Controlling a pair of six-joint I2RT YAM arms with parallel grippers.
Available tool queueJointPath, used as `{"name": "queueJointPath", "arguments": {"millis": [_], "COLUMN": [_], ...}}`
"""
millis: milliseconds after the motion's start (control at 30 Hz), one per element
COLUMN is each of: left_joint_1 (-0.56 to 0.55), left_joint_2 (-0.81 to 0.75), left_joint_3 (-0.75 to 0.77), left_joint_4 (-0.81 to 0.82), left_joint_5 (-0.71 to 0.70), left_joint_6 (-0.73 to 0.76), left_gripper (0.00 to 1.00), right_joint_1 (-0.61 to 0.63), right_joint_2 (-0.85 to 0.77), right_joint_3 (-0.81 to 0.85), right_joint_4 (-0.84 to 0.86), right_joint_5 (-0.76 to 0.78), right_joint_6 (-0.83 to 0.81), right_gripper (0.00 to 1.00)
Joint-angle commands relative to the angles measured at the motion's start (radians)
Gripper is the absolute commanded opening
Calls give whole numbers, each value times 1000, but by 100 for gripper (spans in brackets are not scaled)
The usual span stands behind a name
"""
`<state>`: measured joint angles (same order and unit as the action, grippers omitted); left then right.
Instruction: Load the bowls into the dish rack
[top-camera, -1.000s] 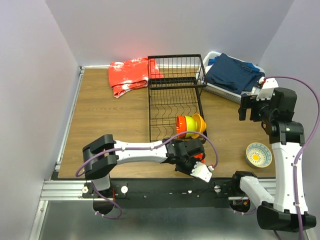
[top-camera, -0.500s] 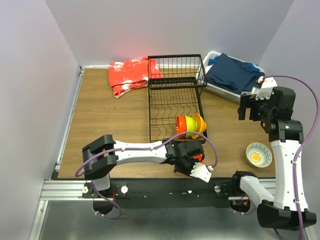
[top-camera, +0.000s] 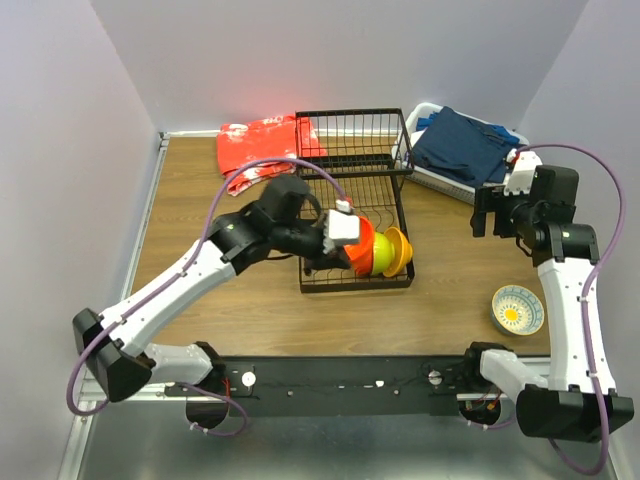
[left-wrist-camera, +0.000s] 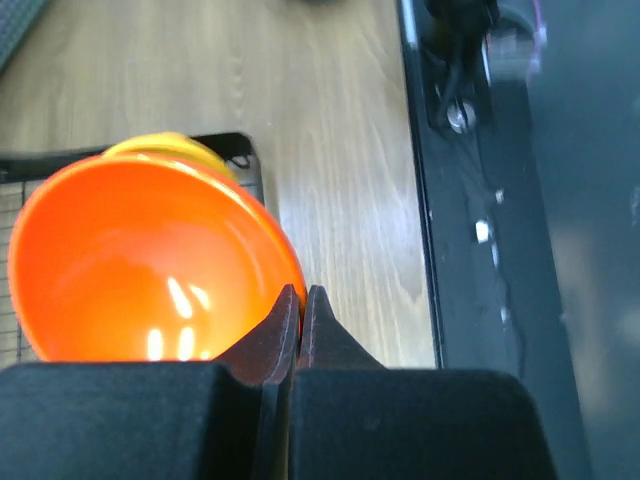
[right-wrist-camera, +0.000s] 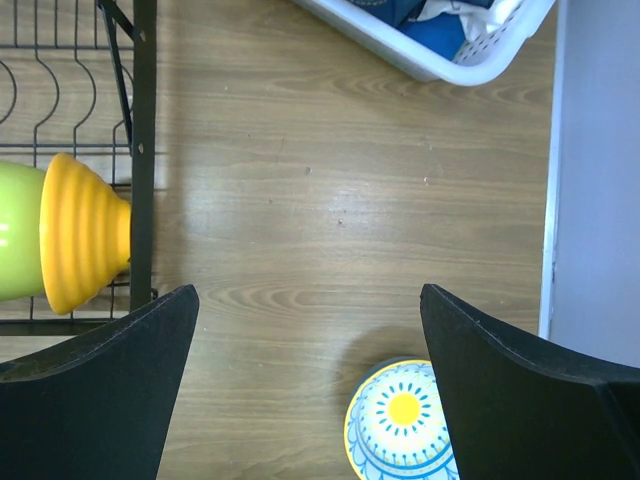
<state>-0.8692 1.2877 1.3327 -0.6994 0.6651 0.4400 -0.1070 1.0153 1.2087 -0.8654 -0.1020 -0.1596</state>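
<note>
Your left gripper (left-wrist-camera: 300, 300) is pinched shut on the rim of a red-orange bowl (left-wrist-camera: 140, 260), holding it on edge over the near end of the dish rack (top-camera: 350, 135). It sits right by another red-orange bowl, the green bowl (right-wrist-camera: 18, 230) and the yellow bowl (right-wrist-camera: 85, 232), which stand nested on edge in the rack's near right corner. Your right gripper (right-wrist-camera: 307, 295) hangs with its jaws wide apart and nothing between them, above bare table well to the right of the rack. The patterned bowl (right-wrist-camera: 403, 418) sits upright on the table, right of the rack and nearer you. Right of the rack's far end is a white basket (right-wrist-camera: 470, 60) of blue cloth (top-camera: 465, 145), and a red cloth (top-camera: 260, 150) lies against the far left corner. The table (top-camera: 210, 230) is wood-grain brown, closed in by pale lilac walls (top-camera: 60, 150), with a black rail (top-camera: 330, 375) along its near edge. Only the left wrist view shows the fingers meeting on the rim. Only the right wrist view shows the yellow bowl's ribbed base ending at the rack's right side.
</note>
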Motion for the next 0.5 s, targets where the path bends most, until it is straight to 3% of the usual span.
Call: {"name": "queueJointPath", "arguments": {"millis": [0,133,300,400,467], "left_joint_1": [163,234,288,321,347], "left_joint_2": [-96,-159,-142,-88,-53], "left_joint_3": [-196,-427,-581,-632,-638], "left_joint_4": [241,581,1072,1239,1262], "left_joint_5": [235,303,298,291,278], "left_joint_6": [-239,-419,-862,-984,-1055], "left_gripper": [0,0,0,2,3], "right_joint_1": [-10,-8,-8,-8,-8], "right_joint_2": [22,52,103,138,167], "right_joint_3": [5,11,95,123,140], "right_joint_4": [-17,-24,-81,-99,-109], "right_joint_5": [-27,-7,-11,-5,-24], "right_joint_6": [-17,9,-29,-26,-26], "right_gripper": [100,100,100,100,100]}}
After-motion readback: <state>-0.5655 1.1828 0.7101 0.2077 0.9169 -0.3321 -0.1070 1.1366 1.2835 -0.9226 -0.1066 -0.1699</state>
